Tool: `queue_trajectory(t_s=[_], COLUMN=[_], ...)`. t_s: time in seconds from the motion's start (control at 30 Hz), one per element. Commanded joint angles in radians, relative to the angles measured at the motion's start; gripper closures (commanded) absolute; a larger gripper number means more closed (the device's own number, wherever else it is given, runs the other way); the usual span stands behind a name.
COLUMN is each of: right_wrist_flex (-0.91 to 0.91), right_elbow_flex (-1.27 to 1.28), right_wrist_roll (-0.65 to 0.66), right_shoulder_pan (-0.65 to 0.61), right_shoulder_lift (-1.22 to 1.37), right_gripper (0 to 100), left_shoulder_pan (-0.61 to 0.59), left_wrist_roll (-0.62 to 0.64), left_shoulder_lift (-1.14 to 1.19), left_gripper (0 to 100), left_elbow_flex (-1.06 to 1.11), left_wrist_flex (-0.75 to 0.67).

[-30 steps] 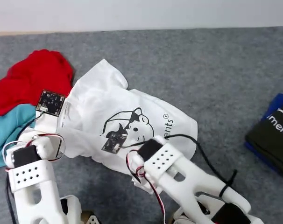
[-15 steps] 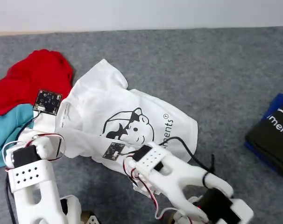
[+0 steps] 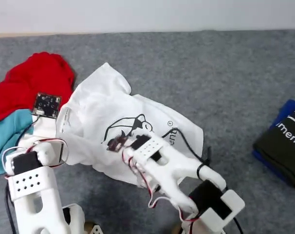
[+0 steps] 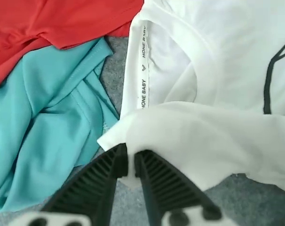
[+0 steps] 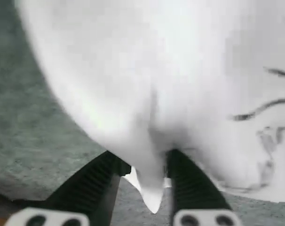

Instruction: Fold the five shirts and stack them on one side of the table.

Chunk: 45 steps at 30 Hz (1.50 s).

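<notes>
Now the white shirt [image 3: 94, 112] lies spread but wrinkled near the middle of the grey table [image 3: 211, 68], with its black printed drawing facing up. In the high view its neck side points toward the red shirt [image 3: 35, 83], which lies bunched at the table's left edge. The teal shirt [image 3: 6, 131] lies just beside the red one, on the near side, and the two touch.

The left gripper [image 4: 129, 157] is closed on a folded edge of the white shirt close to the collar, and the cloth is pinched between its black jaws. Beside them the teal shirt reaches the white one. The right gripper [image 5: 149, 167] is closing on the white shirt: a small fold at the shirt's edge hangs between its two jaws, above the grey surface.

At the right edge of the table, well apart from the others, a dark folded shirt [image 3: 284, 146] rests on a blue shirt [image 3: 289, 108].
</notes>
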Motion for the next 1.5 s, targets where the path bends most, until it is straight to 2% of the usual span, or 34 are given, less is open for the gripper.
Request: queue_trajectory(t_s=[0.0,0.43,0.63,0.9,1.1,1.47], right_wrist_flex=[0.033,0.306,0.309,0.3,0.3,0.311], right_elbow_flex=[-0.061,-0.368,-0.624,-0.968,-1.088,-1.103], right_wrist_roll=[0.035,0.173,0.259,0.298,0.292,0.296], right_shoulder_pan=[0.033,0.292,0.479,0.67,0.777,0.791], right_shoulder_lift=[-0.015,-0.426,-0.533,-0.564,-0.561,-0.665], right_gripper=[99.0,98.8,98.8,98.8,98.8,98.8], left_shoulder_pan=[0.002,0.025,0.109,0.11,0.106,0.106], left_wrist_roll=[0.026,0.319,0.215,0.218,0.218,0.213], left_shoulder_lift=[-0.02,-0.02,-0.02,-0.012,-0.018,-0.02], left_gripper=[99,99,99,99,99,99], left_elbow_flex=[-0.104,-0.427,-0.57,-1.023,-1.221,-1.412], left_wrist_flex=[0.063,0.23,0.284,0.29,0.187,0.23])
